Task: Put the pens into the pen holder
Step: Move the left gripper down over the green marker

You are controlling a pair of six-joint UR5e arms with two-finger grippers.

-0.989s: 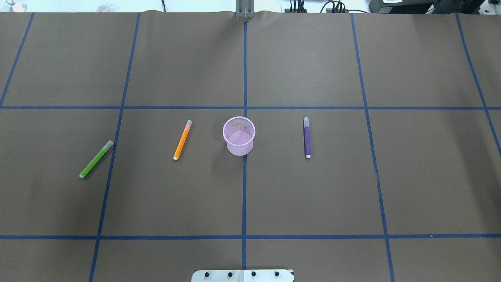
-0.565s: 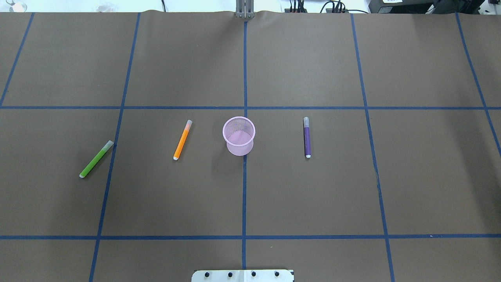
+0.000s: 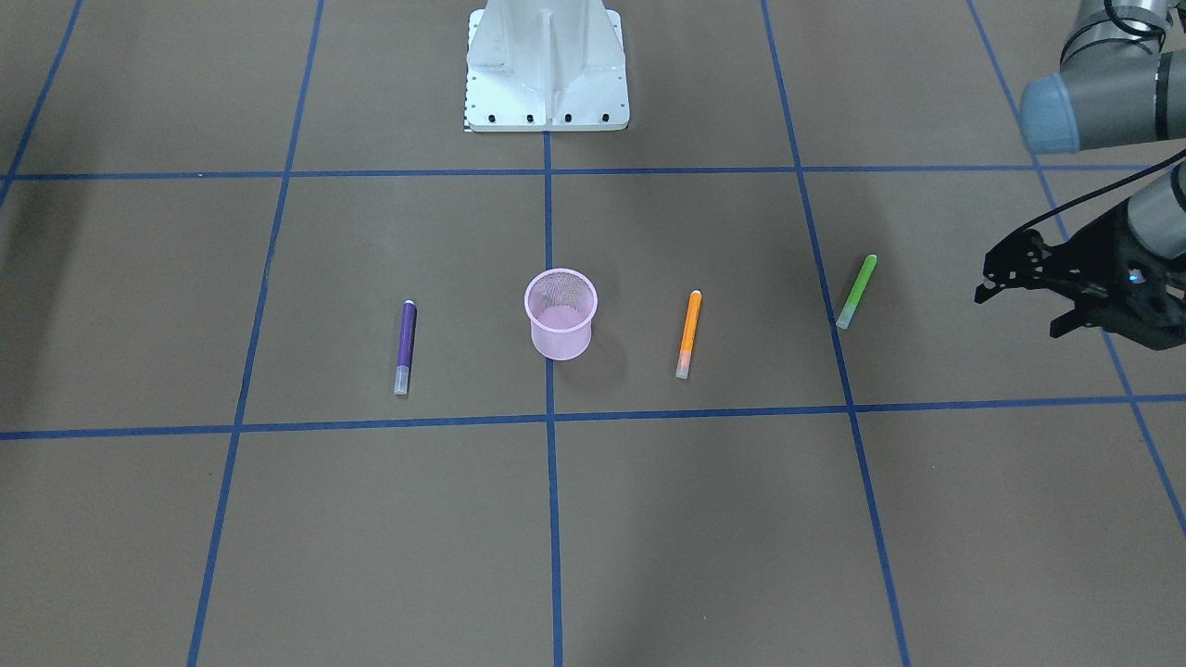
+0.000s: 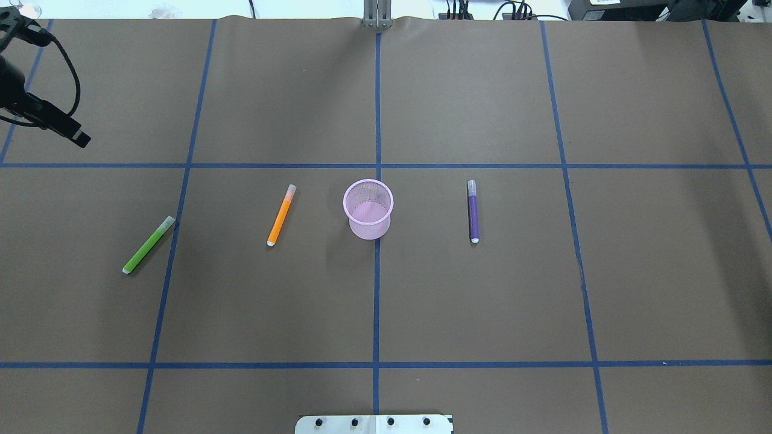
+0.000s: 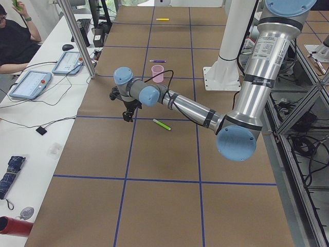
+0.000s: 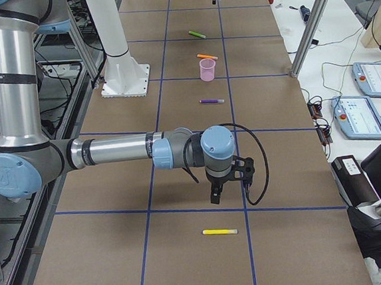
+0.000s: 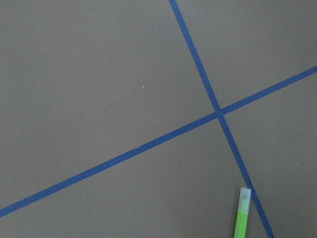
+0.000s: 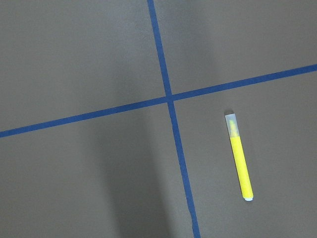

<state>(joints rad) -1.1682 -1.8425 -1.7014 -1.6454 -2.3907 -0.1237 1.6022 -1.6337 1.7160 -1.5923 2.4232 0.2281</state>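
Note:
The pink mesh pen holder (image 4: 368, 209) stands upright at the table's middle. The orange pen (image 4: 281, 215) lies to its left and the green pen (image 4: 149, 245) farther left. The purple pen (image 4: 473, 211) lies to its right. The yellow pen (image 8: 239, 156) lies far out on the right end and shows in the exterior right view (image 6: 220, 232). My left gripper (image 3: 1019, 310) hovers open and empty beyond the green pen, at the overhead view's left edge. My right gripper (image 6: 215, 194) hovers near the yellow pen. It is open.
The white robot base plate (image 3: 547, 65) sits at the near middle edge. Blue tape lines (image 4: 377, 271) grid the brown table cover. A metal post (image 4: 377, 15) stands at the far edge. Desks with tablets (image 5: 31, 82) and an operator flank the table.
My left gripper has come into the overhead view at its upper left edge. The pens and the pen holder have not moved.

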